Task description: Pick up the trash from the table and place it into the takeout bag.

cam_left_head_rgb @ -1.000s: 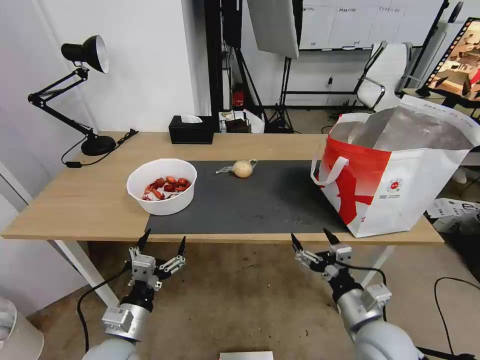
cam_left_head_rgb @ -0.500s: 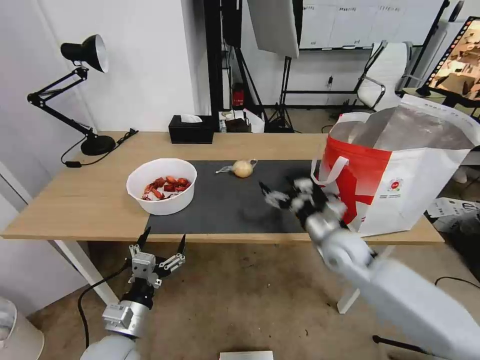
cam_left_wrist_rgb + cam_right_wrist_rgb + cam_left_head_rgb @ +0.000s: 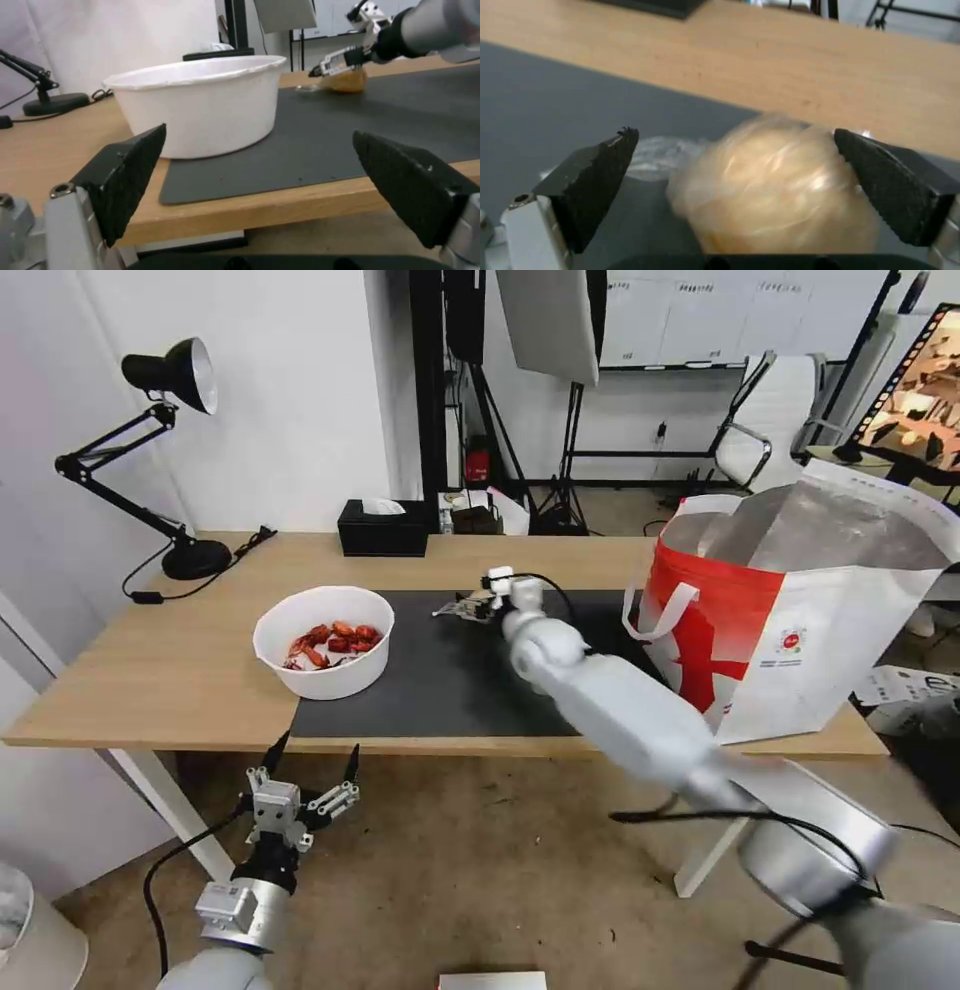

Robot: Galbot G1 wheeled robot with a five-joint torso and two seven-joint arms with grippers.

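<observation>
Between the right gripper's (image 3: 735, 150) open jaws: knotted bag (image 3: 775, 187).

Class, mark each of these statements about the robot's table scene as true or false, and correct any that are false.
1. The right gripper is open, with the knotted clear bag between its fingers. True.
2. The white bowl lies inside the takeout bag. False: it stands on the table, partly on the dark grey mat, left of the takeout bag.
3. The left gripper is shut on the bowl. False: it is open and hangs below the table's front edge, touching nothing.
4. The bowl holds red shells. True.
5. The takeout bag stands upright at the right end of the table. True.
</observation>
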